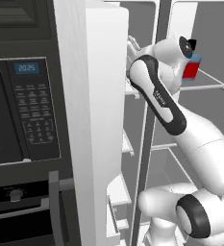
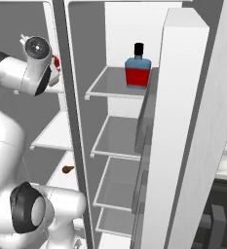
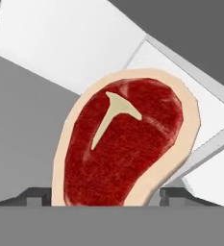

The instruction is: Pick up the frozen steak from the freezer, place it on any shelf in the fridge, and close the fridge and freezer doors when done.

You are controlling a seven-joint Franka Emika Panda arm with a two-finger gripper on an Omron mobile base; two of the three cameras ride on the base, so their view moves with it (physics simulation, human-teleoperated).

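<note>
Red T-bone steak with pale fat rim (image 3: pixel 125 144) gripped between the end effector (image 3: pixel 106 194) fingertips, up in the left freezer compartment. Best carried clear of the grey centre divider (image 2: pixel 71 121), then rightward onto the fridge's clear glass shelf (image 2: pixel 105 87) beside the blue red-labelled bottle (image 2: pixel 137 69), kept level, released only once resting.

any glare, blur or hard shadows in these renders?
Left base view: flat light, no glare; the microwave keypad text is too soft to read. Right base view: even light, soft shading under the shelves, the bottle crisp. Hand view: the steak sharp and close, no cast shadow visible on it.
</note>
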